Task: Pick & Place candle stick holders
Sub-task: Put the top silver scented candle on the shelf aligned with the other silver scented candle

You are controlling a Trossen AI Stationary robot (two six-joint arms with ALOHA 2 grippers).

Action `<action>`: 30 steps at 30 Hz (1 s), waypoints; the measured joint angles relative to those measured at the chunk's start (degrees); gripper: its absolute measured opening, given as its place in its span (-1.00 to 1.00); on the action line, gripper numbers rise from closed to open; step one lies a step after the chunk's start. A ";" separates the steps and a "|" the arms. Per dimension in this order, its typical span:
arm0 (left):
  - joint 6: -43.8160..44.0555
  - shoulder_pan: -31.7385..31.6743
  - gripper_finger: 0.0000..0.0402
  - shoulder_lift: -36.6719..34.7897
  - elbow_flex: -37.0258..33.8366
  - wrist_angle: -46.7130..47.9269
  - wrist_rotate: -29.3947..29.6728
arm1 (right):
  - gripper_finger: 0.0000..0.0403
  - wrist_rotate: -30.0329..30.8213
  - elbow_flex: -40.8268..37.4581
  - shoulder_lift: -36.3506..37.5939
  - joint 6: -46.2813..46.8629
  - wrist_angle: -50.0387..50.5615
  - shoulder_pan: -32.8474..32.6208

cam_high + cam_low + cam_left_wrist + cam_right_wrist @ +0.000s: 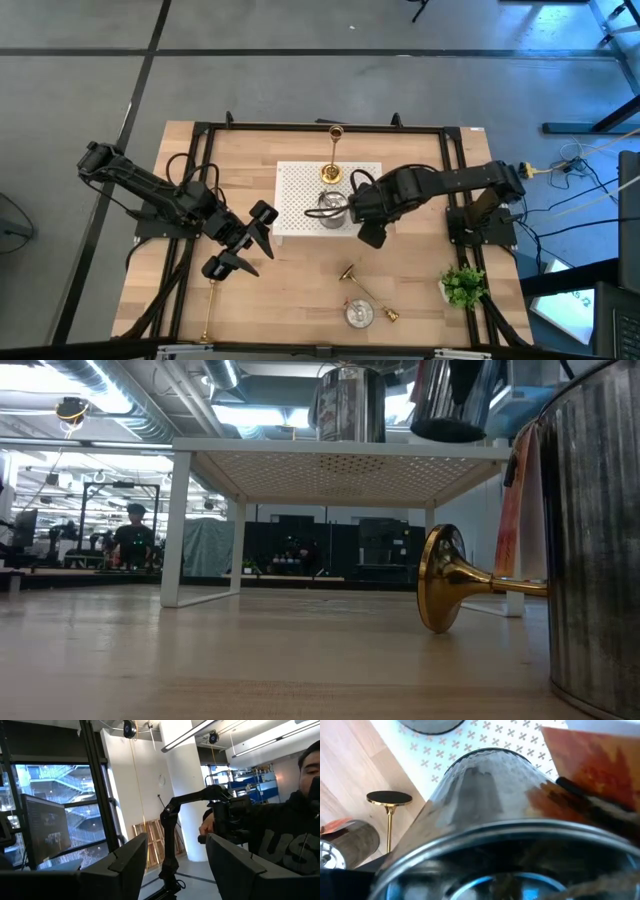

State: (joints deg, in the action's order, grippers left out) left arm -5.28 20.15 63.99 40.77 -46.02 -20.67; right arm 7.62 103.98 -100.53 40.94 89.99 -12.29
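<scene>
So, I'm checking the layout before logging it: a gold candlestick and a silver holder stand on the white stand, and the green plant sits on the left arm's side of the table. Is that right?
Not quite. The green plant sits on the right arm's side of the table, as the high view shows. The gold candlestick and the silver holder are on the white stand, as you said.

My light wooden table (300,290) carries a white perforated rectangular stand (300,190), a small green plant (462,285), a squat silver round holder (359,314) and three slim gold candlesticks (347,271), two of them lying on their sides.
</scene>
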 joint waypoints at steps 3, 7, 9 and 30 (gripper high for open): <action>0.00 -0.01 -0.01 0.00 0.00 0.02 0.00 | 0.72 0.13 0.00 -0.34 -0.08 0.03 0.39; 0.00 0.01 -0.01 0.00 0.00 0.02 0.00 | 0.72 -0.05 -0.02 -0.76 -0.08 0.05 0.45; 0.00 0.01 -0.01 0.00 0.00 0.02 0.00 | 0.72 -0.15 -0.04 -1.03 -0.10 -0.01 0.45; 0.00 0.00 -0.01 0.00 0.00 0.02 0.00 | 0.71 0.30 -0.96 -2.48 -0.56 -0.61 0.62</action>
State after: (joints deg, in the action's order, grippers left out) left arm -5.28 20.15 63.99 40.77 -46.00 -20.67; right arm 7.92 103.02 -103.01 40.38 89.38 -11.66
